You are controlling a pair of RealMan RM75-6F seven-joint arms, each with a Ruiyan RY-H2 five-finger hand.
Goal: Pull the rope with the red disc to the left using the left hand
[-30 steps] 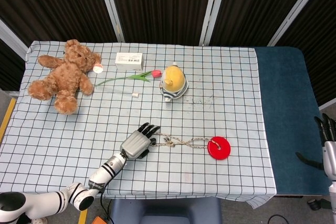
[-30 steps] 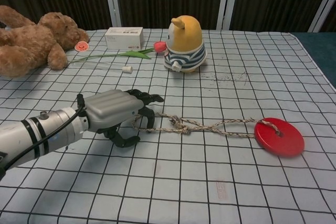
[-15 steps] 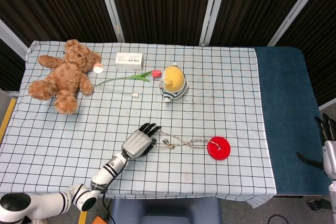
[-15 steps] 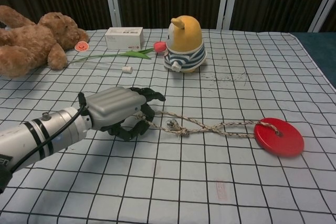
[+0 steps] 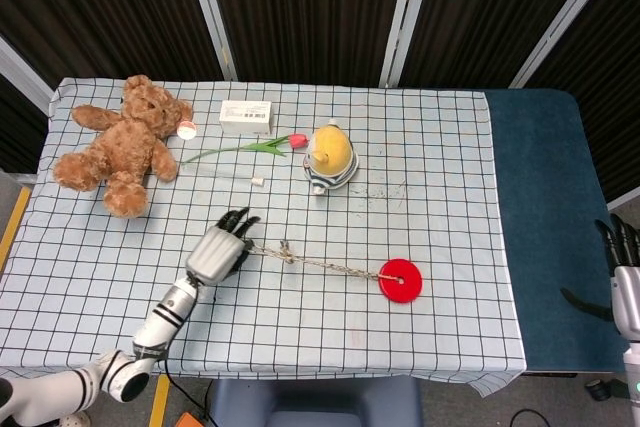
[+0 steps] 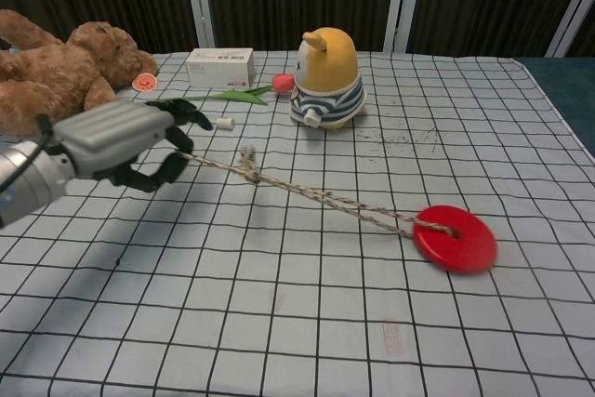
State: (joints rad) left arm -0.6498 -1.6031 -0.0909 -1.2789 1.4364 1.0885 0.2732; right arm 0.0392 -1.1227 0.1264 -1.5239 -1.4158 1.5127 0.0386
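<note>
A red disc (image 5: 400, 280) (image 6: 455, 238) lies flat on the checked tablecloth (image 5: 450, 197), tied to a braided rope (image 5: 315, 263) (image 6: 307, 194). The rope runs taut up and left from the disc, with a knot partway along, to my left hand (image 5: 218, 249) (image 6: 121, 141). That hand grips the rope's end, fingers curled around it, raised a little above the cloth. My right hand (image 5: 622, 272) hangs off the table's right side, fingers apart, holding nothing.
A yellow striped toy figure (image 5: 331, 155) (image 6: 329, 66) stands behind the rope. A brown teddy bear (image 5: 122, 142) (image 6: 56, 76) lies at the far left, with a white box (image 5: 246, 115) and an artificial tulip (image 5: 250, 148) between them. Dark blue mat (image 5: 545, 217) covers the table's right.
My left hand closed on the rope's end and pulled it left and away from me. The rope went from slack to taut and the red disc slid a little left.
</note>
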